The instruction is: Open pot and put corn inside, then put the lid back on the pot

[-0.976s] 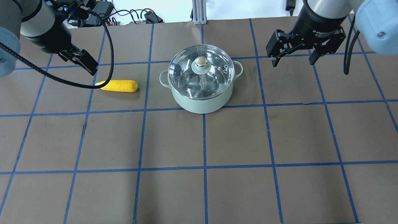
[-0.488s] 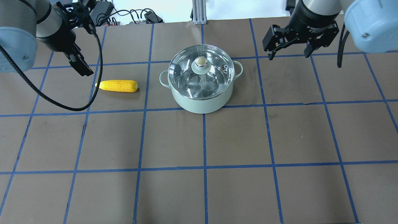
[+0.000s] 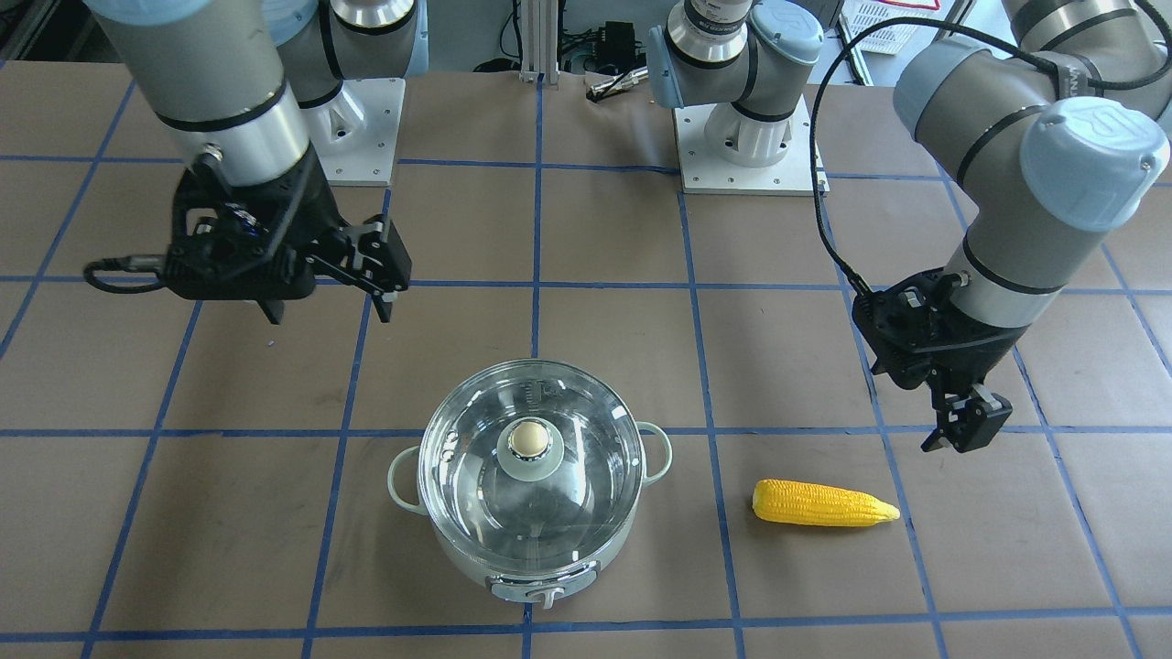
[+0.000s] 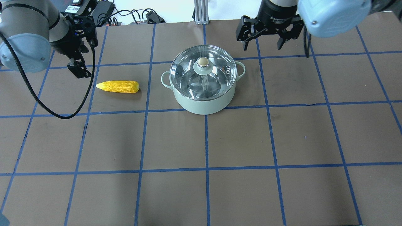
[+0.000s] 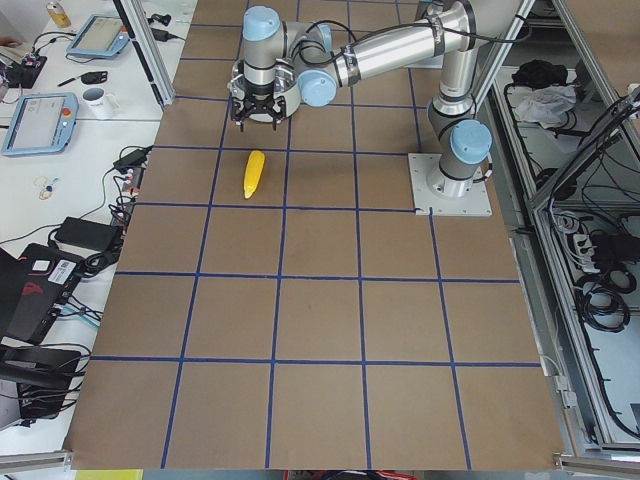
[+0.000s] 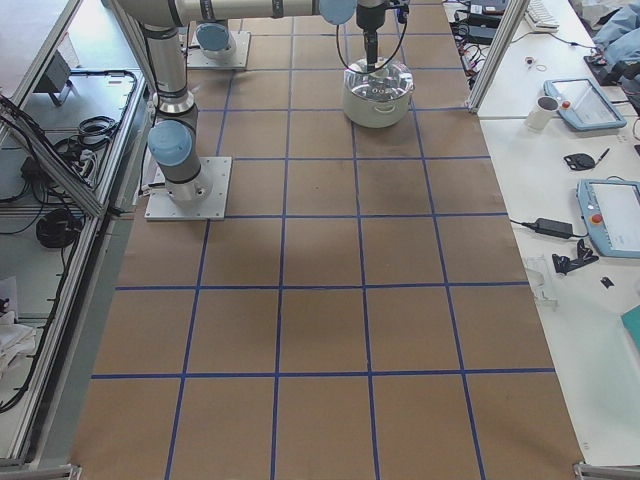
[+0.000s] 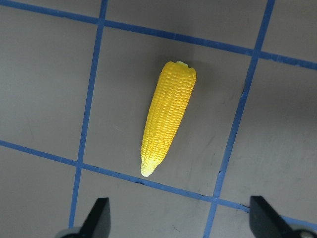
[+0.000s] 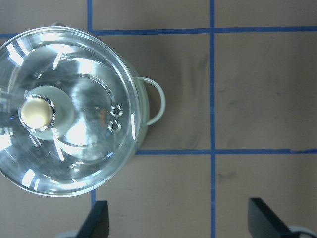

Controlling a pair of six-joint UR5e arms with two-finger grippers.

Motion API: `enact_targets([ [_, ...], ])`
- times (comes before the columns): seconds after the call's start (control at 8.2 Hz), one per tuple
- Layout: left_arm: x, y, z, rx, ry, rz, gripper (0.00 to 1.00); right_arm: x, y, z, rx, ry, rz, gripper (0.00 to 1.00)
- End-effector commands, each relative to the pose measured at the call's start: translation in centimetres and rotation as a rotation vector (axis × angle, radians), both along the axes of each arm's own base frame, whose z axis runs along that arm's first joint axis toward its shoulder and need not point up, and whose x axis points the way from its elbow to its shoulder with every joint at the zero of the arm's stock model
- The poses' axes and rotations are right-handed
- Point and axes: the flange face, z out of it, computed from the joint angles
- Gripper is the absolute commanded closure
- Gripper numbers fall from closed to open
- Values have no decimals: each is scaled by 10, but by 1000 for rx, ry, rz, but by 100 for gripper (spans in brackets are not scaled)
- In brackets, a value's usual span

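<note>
The pale mint-green pot (image 4: 202,105) stands mid-table with the clear glass lid (image 4: 188,80) shut on it, beige knob (image 4: 203,61) on top. The yellow corn (image 4: 118,86) lies flat to its left, pointed tip away from the pot. My left gripper (image 4: 79,68) is open and empty, hovering just beyond the corn's tip; in the left wrist view the corn (image 7: 168,116) lies ahead of the open fingers. My right gripper (image 4: 262,45) is open and empty, above the table behind the pot's right handle; in the right wrist view the lid (image 8: 74,148) lies to the left.
Brown table paper carries a blue tape grid. A black cable (image 4: 62,115) loops from my left arm over the table near the corn. The arm bases (image 3: 746,137) stand at the robot's edge, with cables and adapters (image 4: 132,15) there too.
My right gripper has moved left, from far right of the pot to just behind its right handle. My left gripper has come down closer to the table near the corn's tip. Pot, lid and corn have not moved.
</note>
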Motion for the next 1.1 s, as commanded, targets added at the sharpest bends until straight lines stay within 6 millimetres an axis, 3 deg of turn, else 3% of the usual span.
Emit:
enact_targets([
  [0.0,8,-15,-37,48,2,-95,0,81,-19,-25,-42,-37,-70,0],
  [0.24,8,-24,-64,80,48,-155,0,127,-28,-62,-61,-62,-93,0],
  [0.37,15,-31,-79,101,56,-171,0,136,-44,-87,-89,-75,-97,0],
  [0.61,24,-46,-116,105,84,-246,0,141,-63,-119,-96,-62,-64,0],
  [0.85,25,-54,-126,66,70,-249,0,143,-68,-141,-70,-46,-70,3],
  [0.98,26,-55,-136,80,75,-245,0,143,-68,-141,-69,-46,-71,5],
])
